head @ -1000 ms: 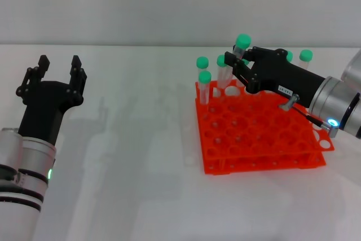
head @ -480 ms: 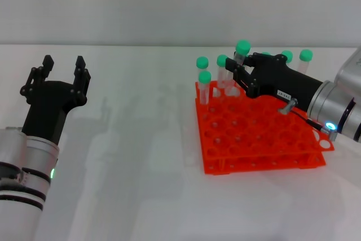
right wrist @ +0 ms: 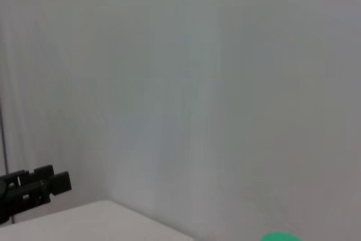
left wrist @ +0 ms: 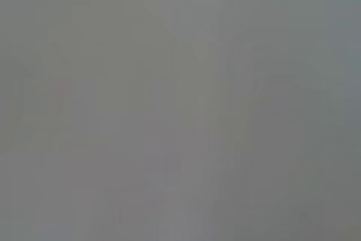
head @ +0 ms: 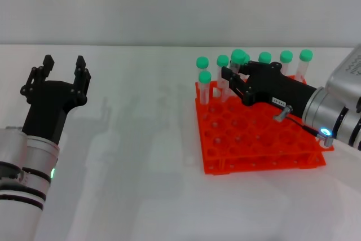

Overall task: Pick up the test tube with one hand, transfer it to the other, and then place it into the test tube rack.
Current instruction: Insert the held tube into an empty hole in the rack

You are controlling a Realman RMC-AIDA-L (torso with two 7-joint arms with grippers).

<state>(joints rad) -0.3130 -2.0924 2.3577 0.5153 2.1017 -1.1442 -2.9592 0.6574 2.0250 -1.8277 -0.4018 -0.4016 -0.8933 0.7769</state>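
Note:
The orange-red test tube rack [head: 256,139] stands on the white table at the right. My right gripper [head: 232,75], black with a blue light on its arm, reaches over the rack's back rows and is shut on the test tube [head: 238,56]. The tube is upright, its green cap just above the fingers and its lower end down among the rack's back holes. The same green cap [right wrist: 280,236] peeks in at the edge of the right wrist view. My left gripper [head: 61,67] hangs open and empty at the far left, and shows far off as the left gripper [right wrist: 34,187] in the right wrist view.
Several other green-capped tubes stand in the rack: two at its left back corner [head: 204,77], two beside the held tube [head: 223,61], and three along the back right [head: 286,56]. The left wrist view is plain grey.
My right gripper has come down with the tube, so its cap now sits level with the other caps. The left gripper shifted a little at first, then stayed still.

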